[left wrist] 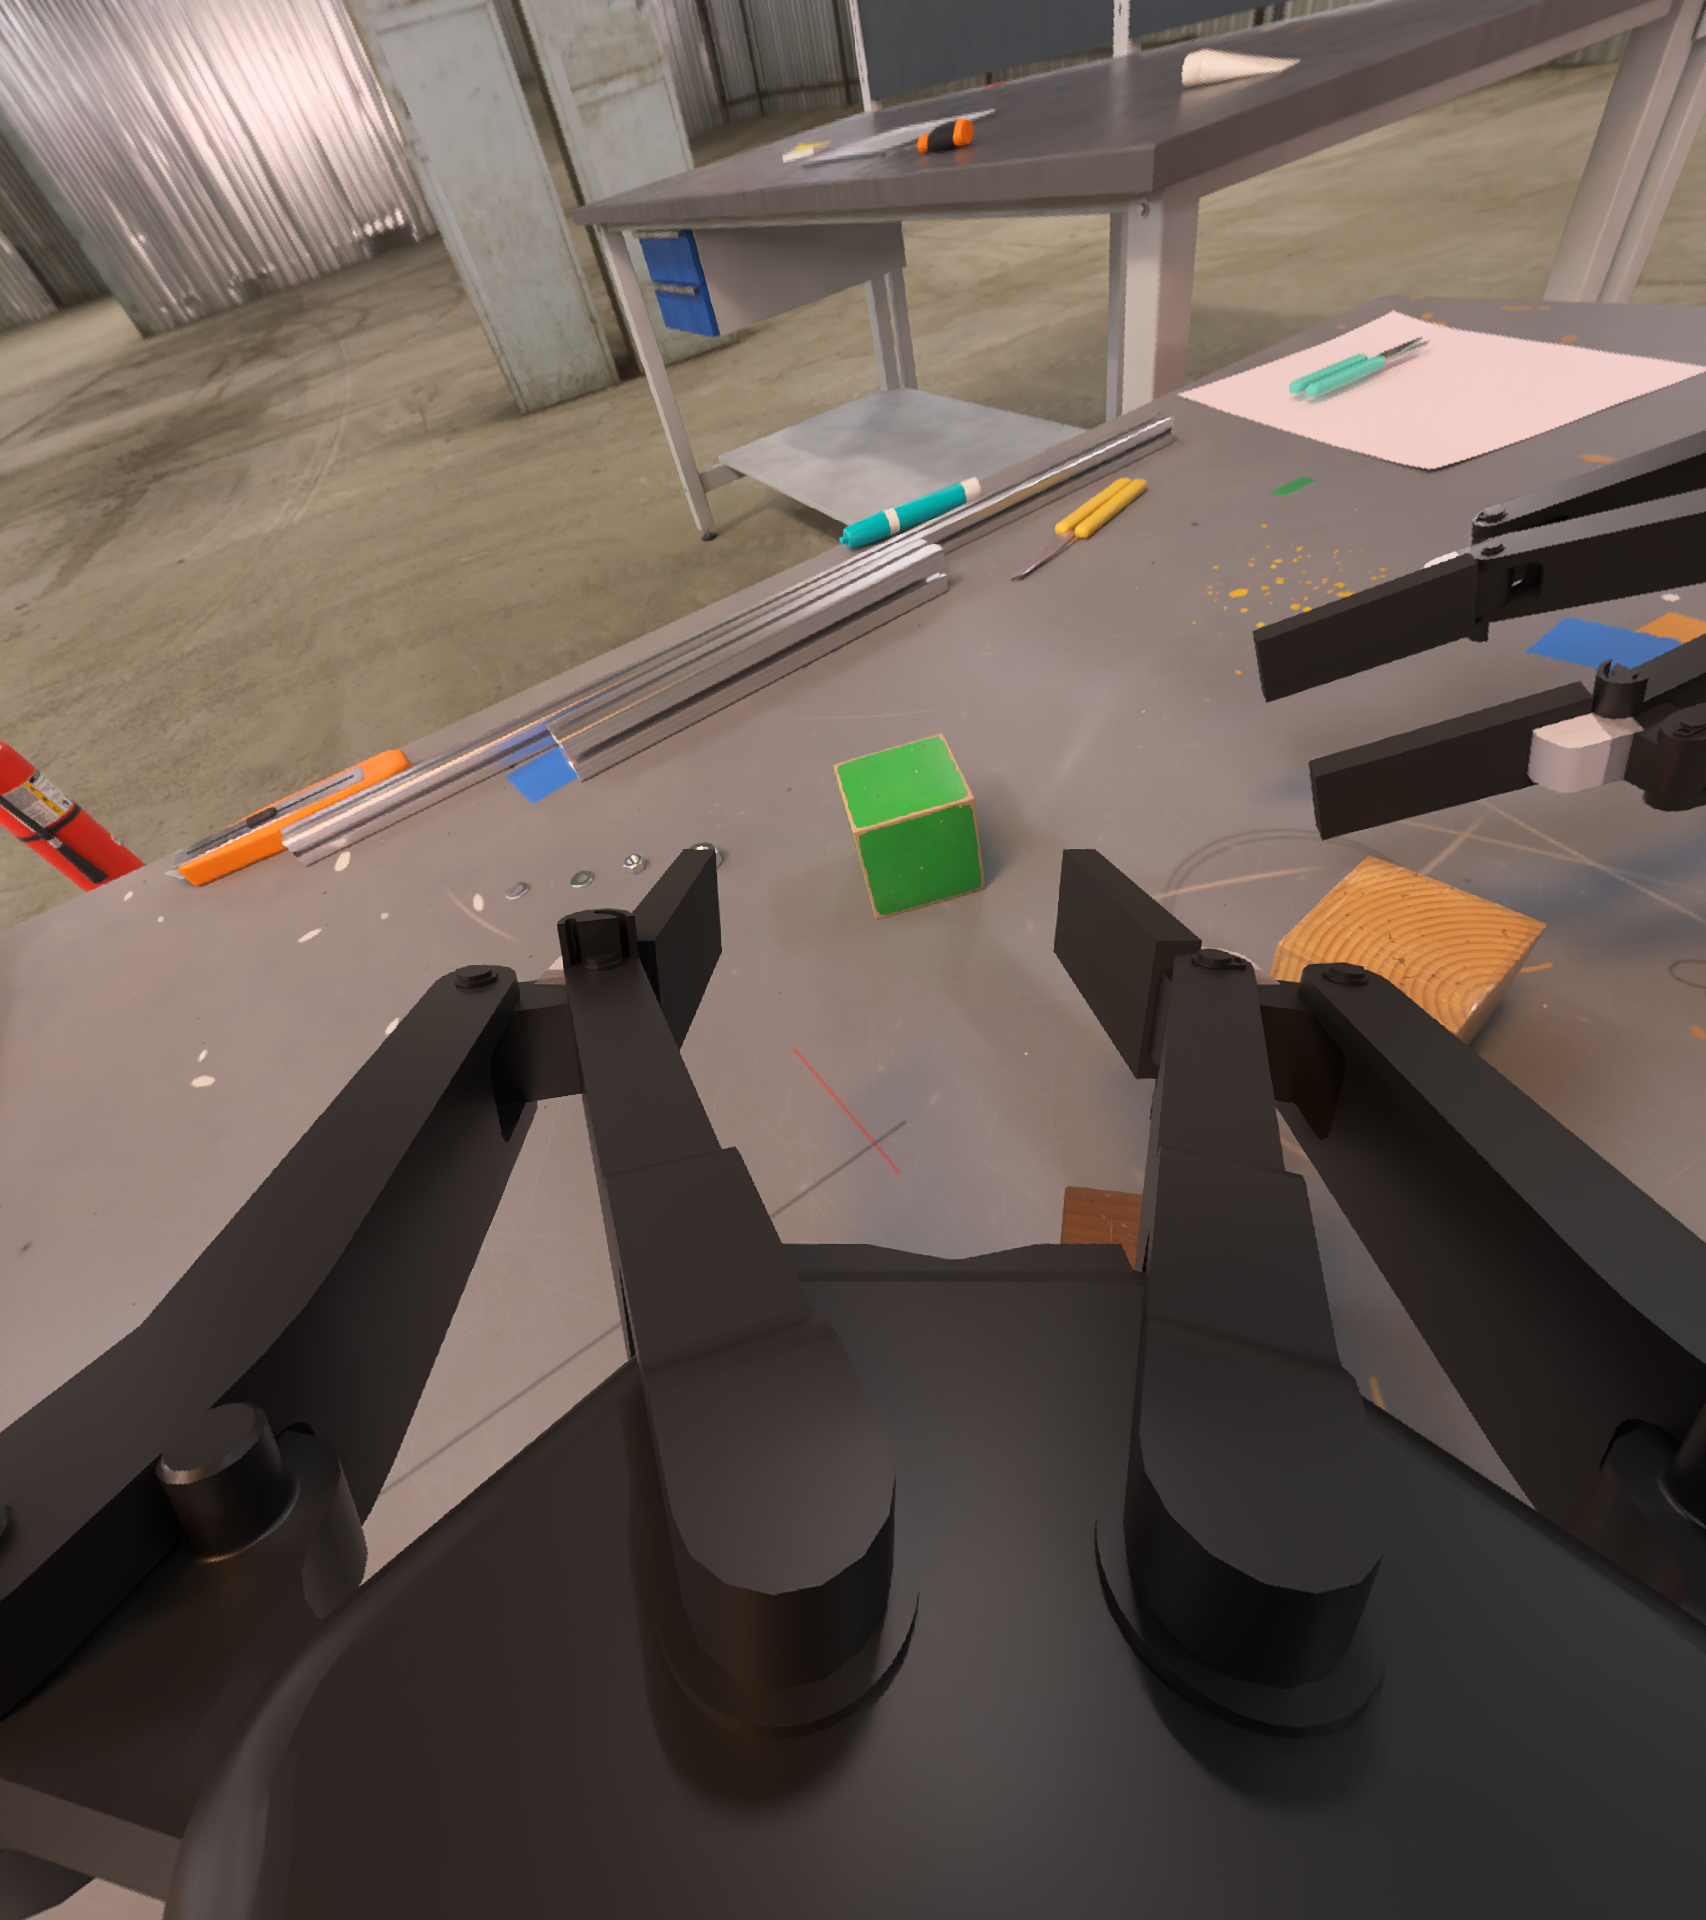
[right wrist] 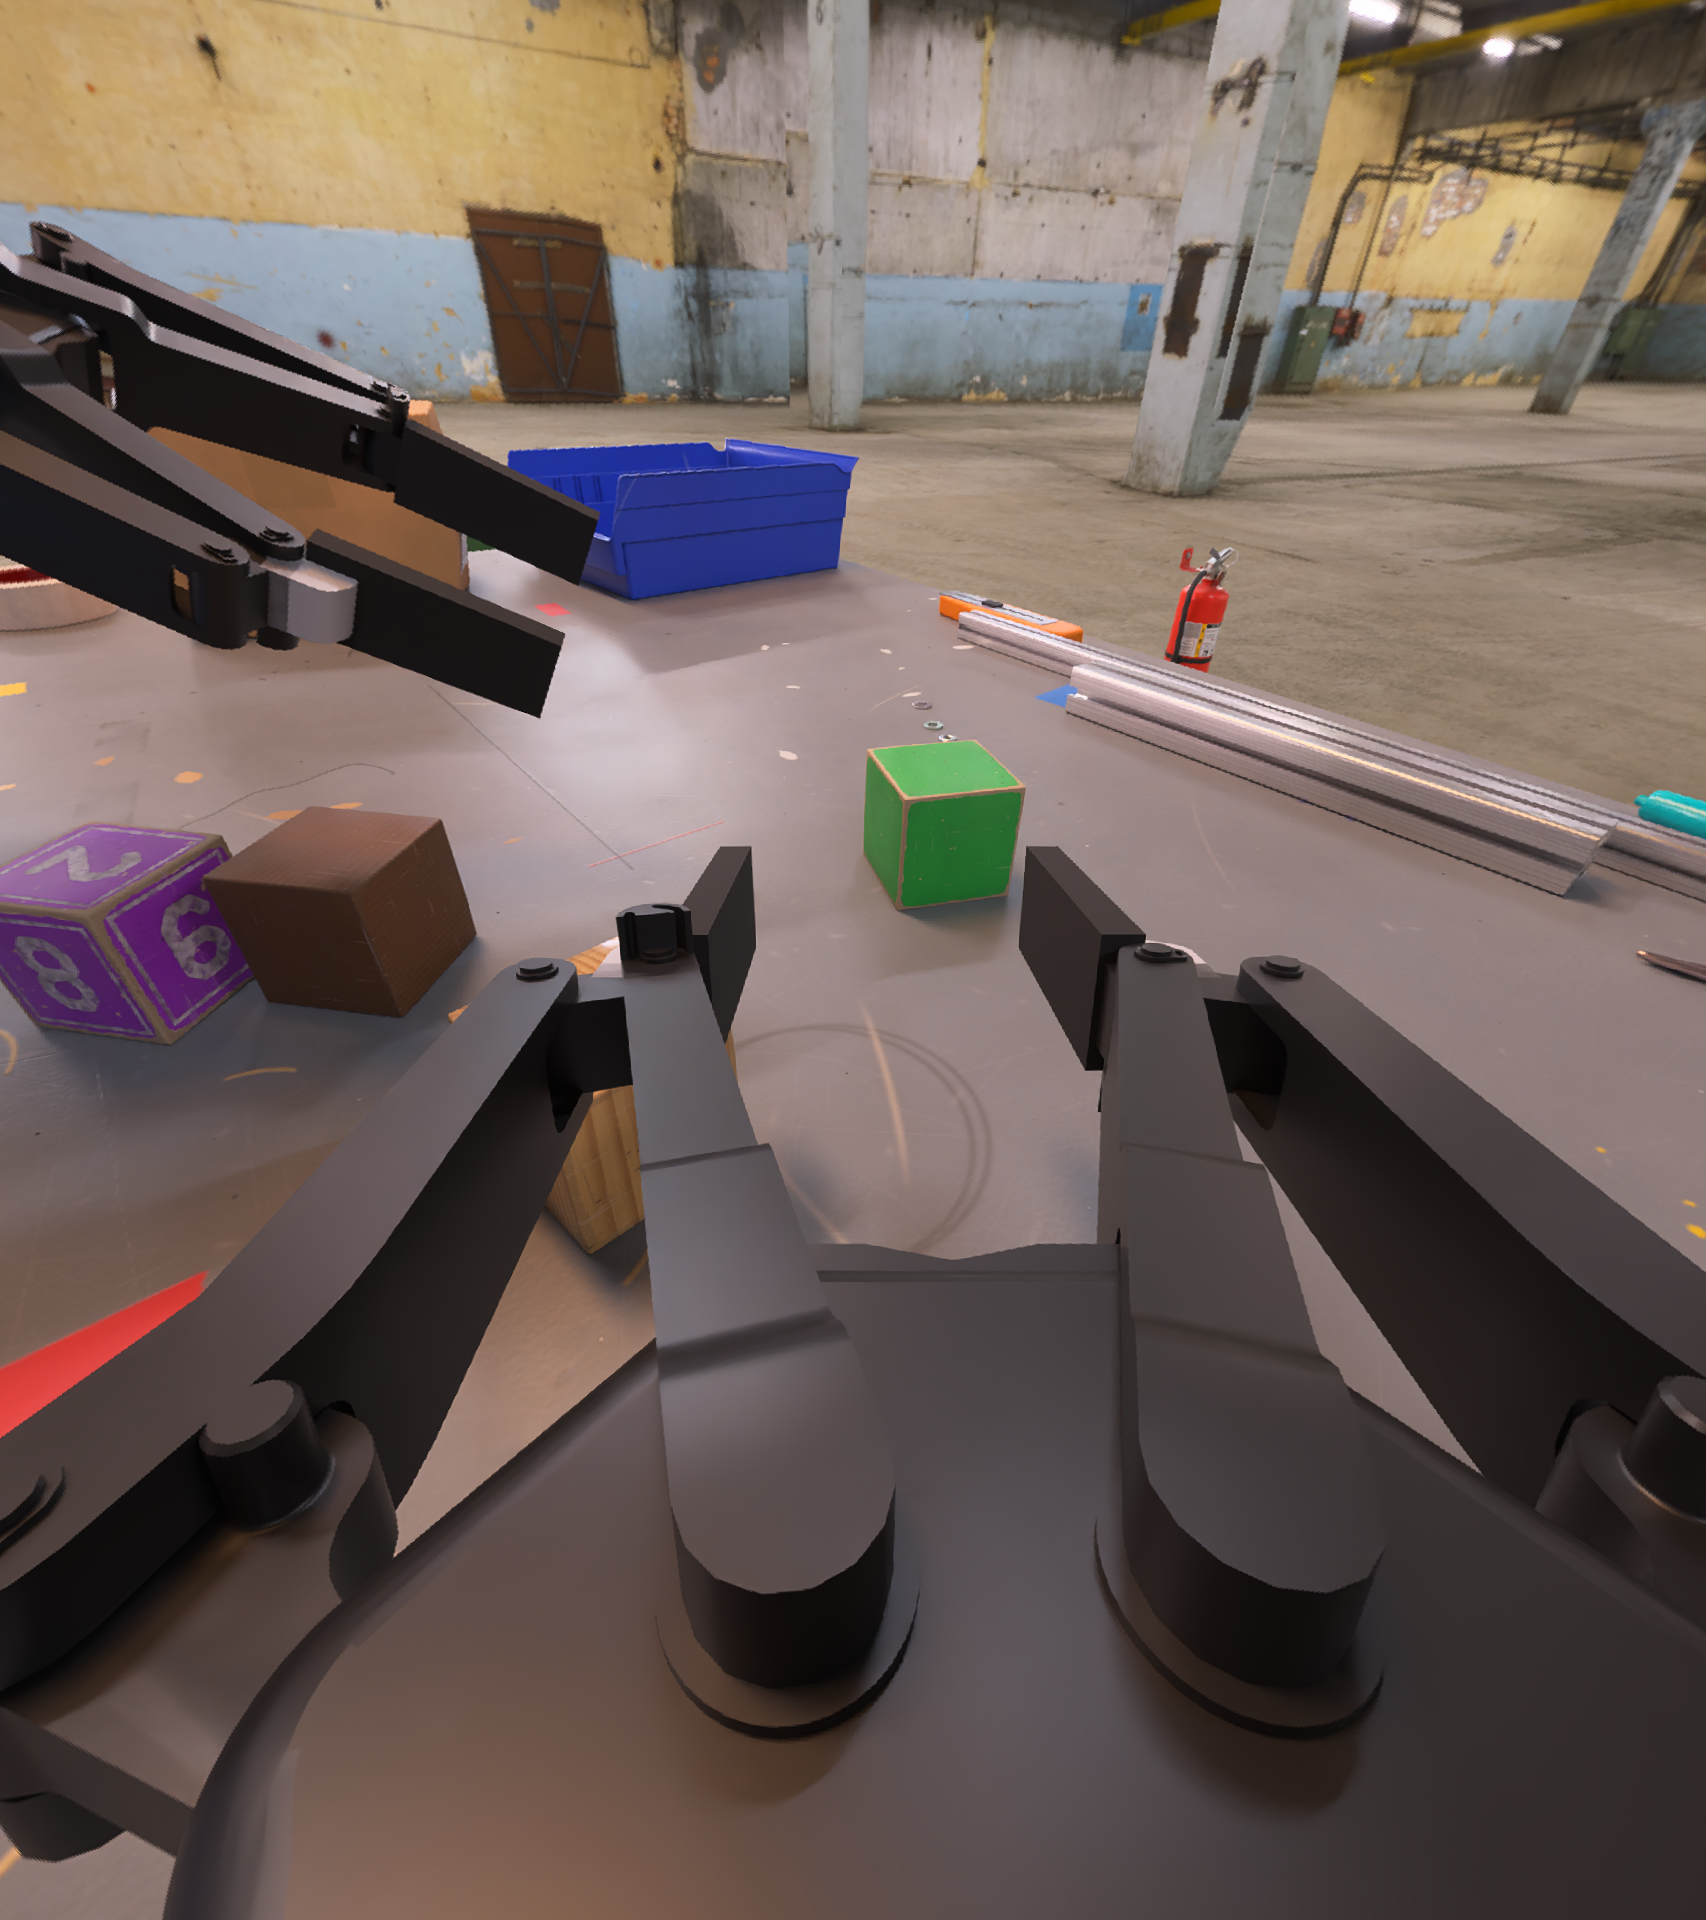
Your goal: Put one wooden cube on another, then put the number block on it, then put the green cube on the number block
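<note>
The green cube [left wrist: 909,826] stands alone on the grey table, just beyond my open, empty left gripper [left wrist: 885,935]; it also shows in the right wrist view [right wrist: 942,823]. A light wooden cube [left wrist: 1405,940] lies to the right of the left gripper, and in the right wrist view [right wrist: 605,1174] it is partly hidden behind my left finger. A dark wooden cube [right wrist: 345,909] touches the purple number block [right wrist: 96,930] at the left; a corner of the dark cube shows in the left wrist view [left wrist: 1098,1216]. My right gripper [right wrist: 885,930] is open, empty, above the table.
A blue bin [right wrist: 693,514], a cardboard box [right wrist: 329,499] and a tape roll [right wrist: 23,597] stand at the far side. Aluminium rails [left wrist: 724,634], an orange knife [left wrist: 293,816], a teal marker [left wrist: 906,511], yellow tools [left wrist: 1098,509] and paper [left wrist: 1441,390] lie along the table edge.
</note>
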